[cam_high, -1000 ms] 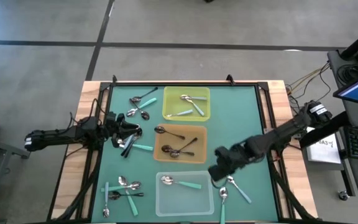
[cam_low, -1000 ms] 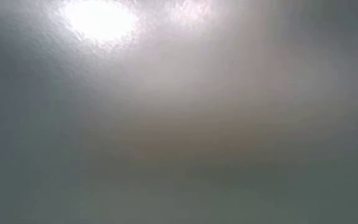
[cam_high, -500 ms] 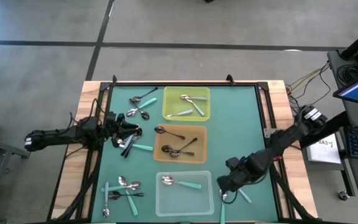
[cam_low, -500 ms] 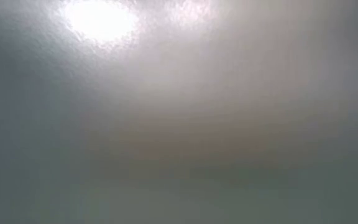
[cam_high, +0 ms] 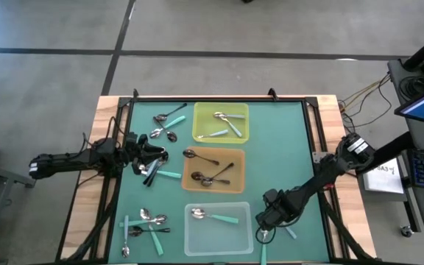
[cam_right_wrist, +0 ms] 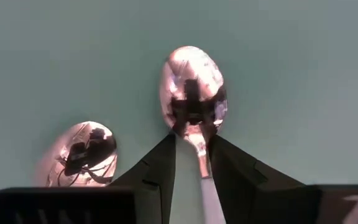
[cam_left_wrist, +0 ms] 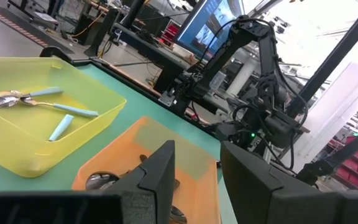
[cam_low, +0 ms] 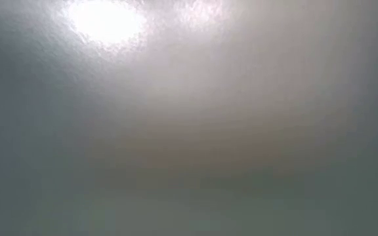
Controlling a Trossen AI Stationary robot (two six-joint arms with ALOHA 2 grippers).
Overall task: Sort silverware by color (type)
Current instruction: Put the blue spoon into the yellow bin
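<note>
Right gripper (cam_right_wrist: 190,163) low by the clear tray (cam_high: 218,230), fingers either side of a spoon (cam_right_wrist: 193,93), grip unclear, left gripper (cam_left_wrist: 197,163) apart, holding nothing, beside orange tray (cam_left_wrist: 201,163)

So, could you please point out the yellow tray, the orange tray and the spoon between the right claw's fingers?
yellow tray (cam_high: 245,137): high view, bare corner of its floor.
orange tray (cam_high: 236,156): high view, bare corner of its floor.
spoon (cam_right_wrist: 192,87): right wrist view, its shiny bowl, just beyond the fingers.
</note>
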